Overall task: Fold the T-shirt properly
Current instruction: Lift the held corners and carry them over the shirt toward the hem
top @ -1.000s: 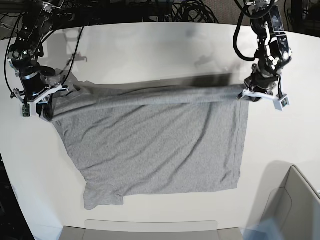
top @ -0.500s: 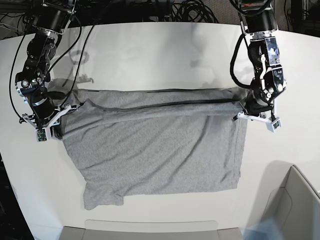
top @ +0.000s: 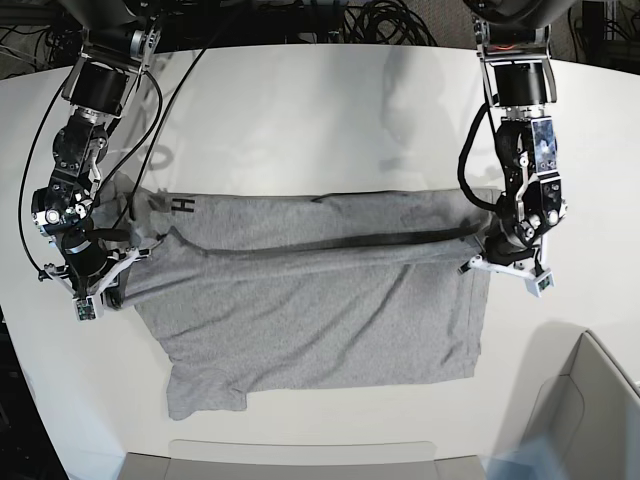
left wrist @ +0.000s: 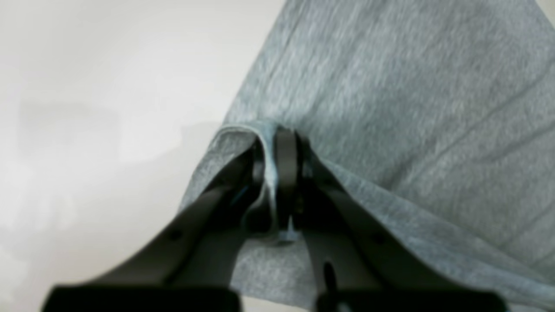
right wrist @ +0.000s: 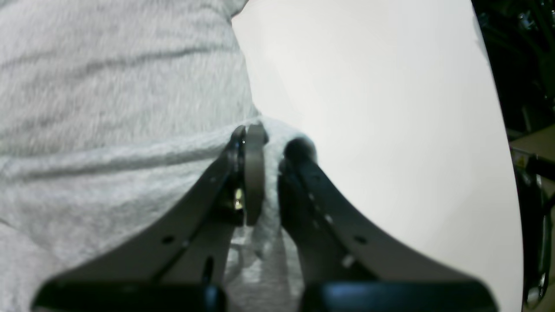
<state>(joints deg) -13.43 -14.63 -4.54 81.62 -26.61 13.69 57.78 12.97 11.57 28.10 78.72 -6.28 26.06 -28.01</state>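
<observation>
The grey T-shirt point(top: 320, 300) lies spread on the white table point(top: 300, 120), and both arms hold its far edge, folded over toward the near side. The left gripper point(left wrist: 275, 173) is pinching a corner of the shirt, with a thin bit of cloth squeezed between its two fingers. The rest of the shirt spreads away in front of it and off to its right side. The right gripper point(right wrist: 269, 151) is also pinching cloth, a thicker bunch, and the shirt lies out to its left, with bare table to its right.

In the base view, a few black letters point(top: 172, 206) peek out near the right gripper point(top: 100, 285).

What could go wrong? The left gripper point(top: 505, 262) holds only a little cloth, so I think a hard pull could make it slip out. If one arm goes faster than the other, the fold could end up crooked or bunched.
</observation>
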